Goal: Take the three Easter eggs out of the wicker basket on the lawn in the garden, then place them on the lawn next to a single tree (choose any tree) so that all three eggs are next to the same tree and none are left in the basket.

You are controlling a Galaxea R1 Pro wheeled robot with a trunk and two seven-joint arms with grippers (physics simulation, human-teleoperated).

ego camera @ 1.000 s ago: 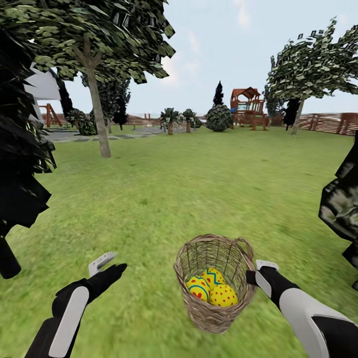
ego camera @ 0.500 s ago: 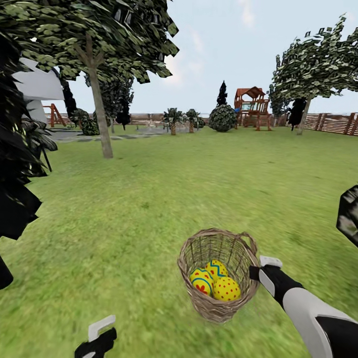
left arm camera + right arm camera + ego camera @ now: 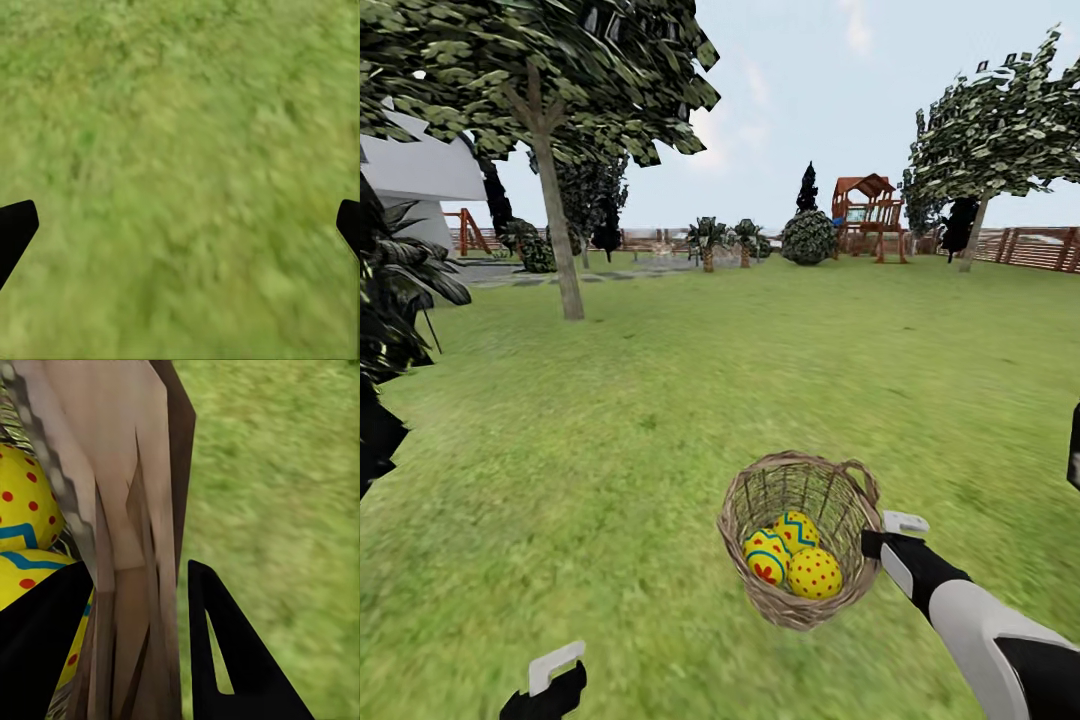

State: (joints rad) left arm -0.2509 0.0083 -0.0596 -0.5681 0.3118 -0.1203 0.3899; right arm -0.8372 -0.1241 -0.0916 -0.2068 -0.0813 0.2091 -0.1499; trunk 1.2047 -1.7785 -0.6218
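Three Easter eggs [image 3: 792, 553] lying together inside wicker basket [image 3: 760, 500], basket tilted and clear of the lawn [image 3: 660, 420], tree [image 3: 560, 260] well apart beyond. Right gripper [image 3: 882, 535] clamped on basket rim, one finger inside against the eggs, one outside. Left gripper [image 3: 555, 668] spread wide, holding nothing, over bare grass.

You look out under a pale, hazy sky [image 3: 810, 90]. At one o'clock stands a wooden playset [image 3: 868, 215] beside a round bush [image 3: 807, 237]; a slatted fence [image 3: 1040, 248] runs at two o'clock, a white house [image 3: 415, 170] at ten.
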